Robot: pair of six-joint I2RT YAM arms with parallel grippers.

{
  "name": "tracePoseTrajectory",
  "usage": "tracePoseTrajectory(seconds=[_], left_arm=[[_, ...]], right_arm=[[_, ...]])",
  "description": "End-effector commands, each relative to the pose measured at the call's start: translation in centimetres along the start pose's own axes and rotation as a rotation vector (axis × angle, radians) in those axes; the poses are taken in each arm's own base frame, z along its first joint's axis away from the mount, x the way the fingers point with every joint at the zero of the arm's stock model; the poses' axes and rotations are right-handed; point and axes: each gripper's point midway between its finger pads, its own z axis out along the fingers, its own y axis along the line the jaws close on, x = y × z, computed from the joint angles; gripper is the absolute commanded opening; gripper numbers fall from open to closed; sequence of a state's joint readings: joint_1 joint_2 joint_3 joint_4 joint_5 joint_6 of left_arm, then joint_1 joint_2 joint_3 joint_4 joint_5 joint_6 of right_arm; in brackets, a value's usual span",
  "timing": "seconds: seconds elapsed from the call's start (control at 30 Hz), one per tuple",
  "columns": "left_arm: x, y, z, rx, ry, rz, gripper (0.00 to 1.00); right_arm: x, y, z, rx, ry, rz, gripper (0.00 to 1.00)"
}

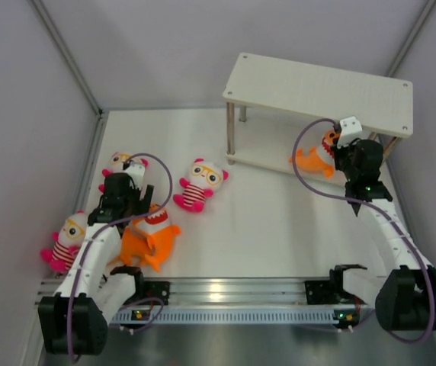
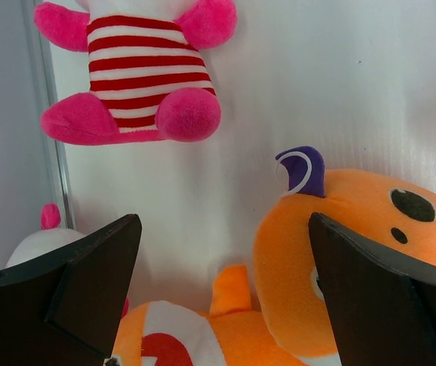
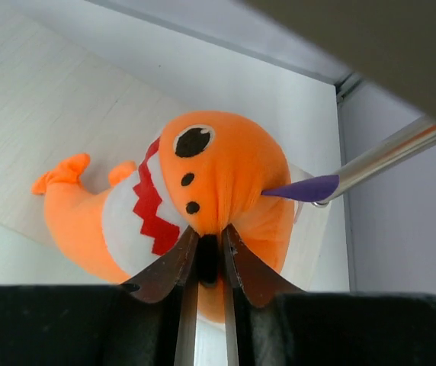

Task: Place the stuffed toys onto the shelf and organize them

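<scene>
My right gripper (image 1: 338, 152) (image 3: 208, 232) is shut on the head of an orange shark (image 1: 312, 160) (image 3: 218, 171) and holds it at the front of the shelf's (image 1: 317, 90) lower board (image 3: 43, 107). My left gripper (image 1: 130, 210) (image 2: 226, 229) is open and empty, just above orange shark plush (image 1: 153, 236) (image 2: 340, 252), seemingly two sharks lying together. One doll (image 1: 200, 183) lies mid-table. A second doll (image 1: 119, 162) (image 2: 138, 84) lies beyond the left gripper, partly hidden by the arm. A third doll (image 1: 65, 242) lies at the near left.
The left wall (image 1: 27, 152) stands close beside the left dolls. A metal shelf leg (image 3: 386, 152) is right next to the held shark's purple fin. The shelf's top board overhangs the right gripper. A metal rail (image 1: 233, 290) runs along the near edge.
</scene>
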State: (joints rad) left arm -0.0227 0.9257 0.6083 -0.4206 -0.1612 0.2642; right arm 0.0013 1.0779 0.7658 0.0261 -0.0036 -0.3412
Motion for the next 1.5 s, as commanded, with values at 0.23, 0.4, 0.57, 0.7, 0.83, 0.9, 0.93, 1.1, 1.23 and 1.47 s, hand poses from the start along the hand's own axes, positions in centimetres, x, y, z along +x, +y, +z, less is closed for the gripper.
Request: tracePoseTrajectory(seconds=[0.23,0.4,0.57,0.7,0.83,0.9,0.93,1.1,1.23,1.47], left_arm=[[-0.8,0.0,-0.3,0.01,-0.01,0.012,0.98],[-0.6,-0.1,-0.3,0.011,-0.006,0.013,0.98],[-0.7,-0.1,-0.4,0.013,-0.007,0.013,0.98],[-0.8,-0.1,-0.4,0.016,-0.013,0.012,0.98],[-0.7,-0.3,-0.3,0.025,-0.009,0.016,0.98],[-0.7,-0.3,-0.3,0.024,-0.011,0.016,0.98],[-0.7,-0.3,-0.3,0.025,-0.011,0.017,0.98],[-0.7,-0.3,-0.3,0.025,-0.011,0.018,0.98],[-0.7,-0.3,-0.4,0.022,-0.01,0.018,0.98],[-0.7,-0.3,-0.4,0.026,-0.013,0.02,0.98]], right_arm=[[4.9,-1.7,1.7,0.174,0.126,0.175,0.4],[4.6,-2.0,1.4,0.184,0.118,0.174,0.47],[4.1,-1.9,1.2,0.174,0.118,0.19,0.6],[4.3,-1.6,0.9,0.168,0.11,0.2,0.61],[2.4,-1.7,-0.3,0.166,0.054,0.198,0.74],[0.8,-0.3,-0.8,0.132,0.016,0.176,0.95],[0.2,-0.4,-1.4,0.141,0.0,0.151,0.99],[-1.7,0.9,-2.6,0.153,-0.026,0.049,0.99],[-1.9,4.1,-3.4,0.081,-0.01,0.02,0.99],[0.0,6.5,-6.6,0.061,-0.235,0.501,0.95]])
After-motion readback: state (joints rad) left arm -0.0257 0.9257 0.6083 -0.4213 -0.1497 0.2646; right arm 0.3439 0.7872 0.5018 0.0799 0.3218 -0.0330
